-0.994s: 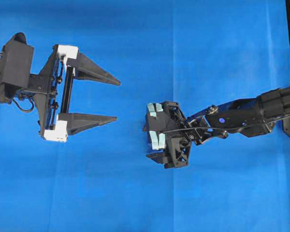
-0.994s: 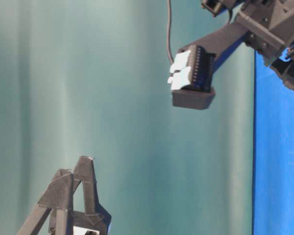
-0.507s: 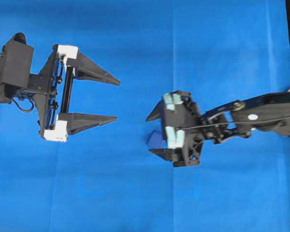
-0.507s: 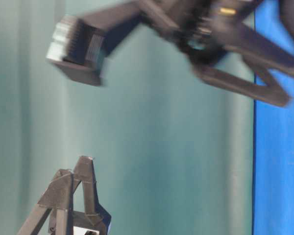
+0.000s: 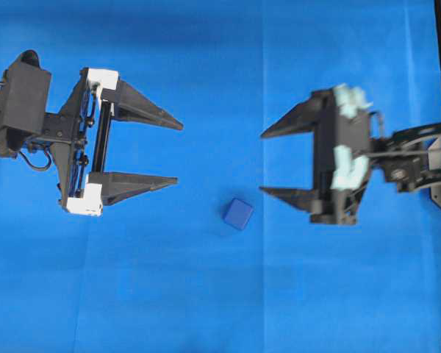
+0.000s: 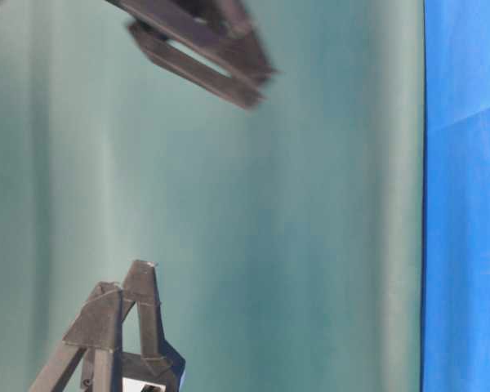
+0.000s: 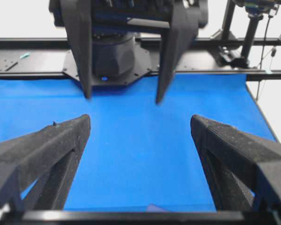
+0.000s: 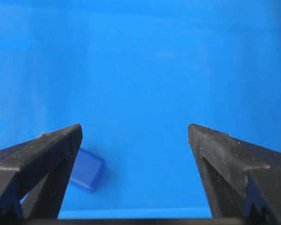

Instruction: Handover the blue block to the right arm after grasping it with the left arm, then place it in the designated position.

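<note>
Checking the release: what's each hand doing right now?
Left hand: open, empty.
Right hand: open, empty; blue block lies on the cloth.

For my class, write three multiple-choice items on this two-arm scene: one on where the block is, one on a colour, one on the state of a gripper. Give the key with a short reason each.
1. Where is the blue block?
A. Between the left gripper's fingers
B. On the cloth, in neither gripper
C. Between the right gripper's fingers

2. What colour is the cloth?
A. Red
B. Yellow
C. Bright blue

3. How do the jaws of the right gripper stand?
A. Wide open, empty
B. Shut on the block
C. Shut, empty

Key: 1 B, the overhead view shows the block alone on the cloth between the left gripper and the right gripper. 2 C, the cloth is bright blue in the overhead and wrist views. 3 A, the fingertips stand far apart with only cloth between them.
</note>
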Controlling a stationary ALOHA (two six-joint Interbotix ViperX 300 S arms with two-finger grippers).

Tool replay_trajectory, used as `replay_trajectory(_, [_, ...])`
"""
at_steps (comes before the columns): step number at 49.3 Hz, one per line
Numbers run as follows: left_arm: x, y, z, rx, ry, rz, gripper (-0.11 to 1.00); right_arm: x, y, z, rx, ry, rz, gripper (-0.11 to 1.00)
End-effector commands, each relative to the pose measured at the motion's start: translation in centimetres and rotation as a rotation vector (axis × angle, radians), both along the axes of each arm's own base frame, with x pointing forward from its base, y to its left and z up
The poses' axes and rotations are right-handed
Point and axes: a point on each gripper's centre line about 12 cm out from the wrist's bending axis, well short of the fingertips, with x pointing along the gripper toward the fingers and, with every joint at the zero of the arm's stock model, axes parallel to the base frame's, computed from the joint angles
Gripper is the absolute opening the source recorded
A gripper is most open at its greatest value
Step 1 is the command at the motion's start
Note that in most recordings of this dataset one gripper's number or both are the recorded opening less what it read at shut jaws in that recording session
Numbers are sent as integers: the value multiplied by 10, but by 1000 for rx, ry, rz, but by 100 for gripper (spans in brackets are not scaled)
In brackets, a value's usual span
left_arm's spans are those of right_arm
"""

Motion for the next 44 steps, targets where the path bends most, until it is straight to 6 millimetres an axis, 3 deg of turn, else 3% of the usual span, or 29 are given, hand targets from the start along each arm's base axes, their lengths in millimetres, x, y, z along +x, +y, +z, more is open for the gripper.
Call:
replay_trajectory(1, [-1,0,11,0,-32,-1,92,-9,-2,21,-6,-54,-2,92])
replay_trajectory(12, [-1,0,11,-1,-32,-1,92,-25,-5,32,-6,-99,0,92])
replay_trajectory(44, [0,0,11,-1,-34,-1,92,-25,-9,36,-59,-183,51,92])
